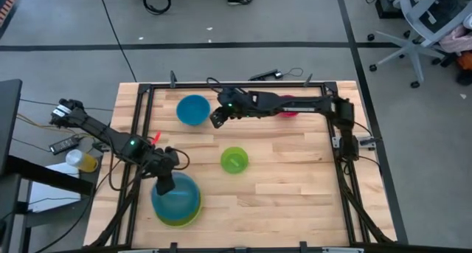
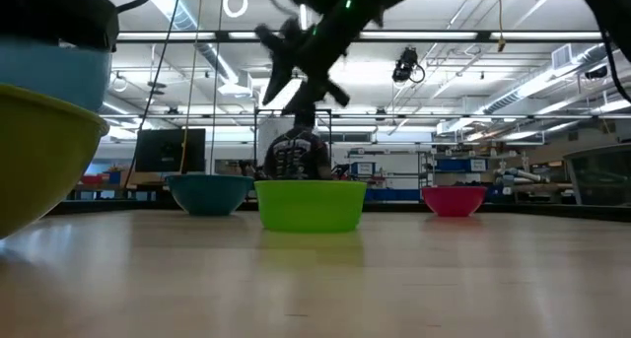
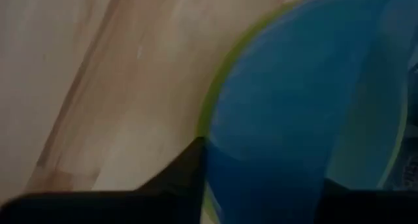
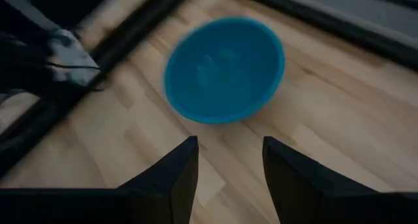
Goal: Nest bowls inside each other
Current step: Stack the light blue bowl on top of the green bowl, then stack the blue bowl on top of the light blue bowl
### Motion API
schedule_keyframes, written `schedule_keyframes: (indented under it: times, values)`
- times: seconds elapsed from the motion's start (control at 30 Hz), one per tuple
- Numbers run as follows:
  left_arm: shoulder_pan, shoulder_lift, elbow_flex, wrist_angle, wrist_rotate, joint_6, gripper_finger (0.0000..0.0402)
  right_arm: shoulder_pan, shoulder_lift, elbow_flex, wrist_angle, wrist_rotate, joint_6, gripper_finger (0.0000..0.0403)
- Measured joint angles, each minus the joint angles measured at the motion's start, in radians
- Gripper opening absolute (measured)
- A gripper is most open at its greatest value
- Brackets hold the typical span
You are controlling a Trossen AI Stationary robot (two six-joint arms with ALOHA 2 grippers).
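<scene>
The light blue bowl [image 1: 179, 195] is over the yellow-green bowl [image 1: 174, 220] at the table's near left. My left gripper [image 1: 164, 184] is over their far-left rim, pointing down, its fingers apart on either side of the light blue rim [image 3: 215, 152]. The medium blue bowl [image 1: 193, 109] rests on its base at the far left. My right gripper [image 4: 228, 165] hangs open above the table just right of it, with nothing between its fingers. The small green bowl [image 1: 234, 160] stands mid-table. The magenta bowl [image 1: 288, 111] shows partly under the right arm. My left gripper is opening to let go of the light blue bowl, one finger [image 3: 186, 175] outside the rim over the yellow-green edge, the other [image 3: 366, 201] inside. The bowl is not yet settled in the yellow-green bowl. Whether the fingers touch the wall, I cannot tell.
A black frame rail [image 1: 144, 113] runs around the wooden table top [image 1: 295, 186]. The near right part of the wood has open room. A bottle and cables [image 1: 77, 158] lie off the table's left side.
</scene>
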Motion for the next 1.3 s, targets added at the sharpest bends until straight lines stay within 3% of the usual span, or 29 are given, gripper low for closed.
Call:
schedule_keyframes:
  times: [0.2,0.37,0.53,0.67,0.87,1.07,1.17,1.3]
  values:
    - [-0.003,-0.001,-0.001,0.022,0.032,-0.016,0.0237,-0.044,0.122,-0.001,0.117,0.008,0.036,0.0174]
    - [-0.003,-0.002,0.004,0.009,0.064,-0.026,0.0287,-0.085,0.197,-0.002,0.172,0.004,0.094,0.0174]
    - [0.009,-0.022,0.045,-0.014,0.037,-0.021,0.0292,-0.127,0.235,0.001,0.35,-0.071,0.162,0.0174]
    - [0.023,-0.059,0.102,-0.108,-0.052,-0.022,0.0293,-0.136,0.238,0.0,0.382,-0.024,0.159,0.0174]
    - [0.089,-0.11,0.165,-0.263,-0.149,-0.031,0.0293,-0.166,0.237,0.0,0.356,-0.095,0.201,0.0174]
    - [0.187,-0.116,0.169,-0.289,-0.224,-0.035,0.0293,-0.145,0.237,0.035,0.268,-0.129,0.24,0.0174]
    - [0.239,-0.099,0.169,-0.289,-0.291,0.04,0.0293,-0.128,0.237,0.035,0.259,-0.153,0.265,0.0174]
    - [0.343,-0.053,0.161,-0.259,-0.401,0.324,0.0285,-0.1,0.226,0.035,0.204,-0.189,0.26,0.0174]
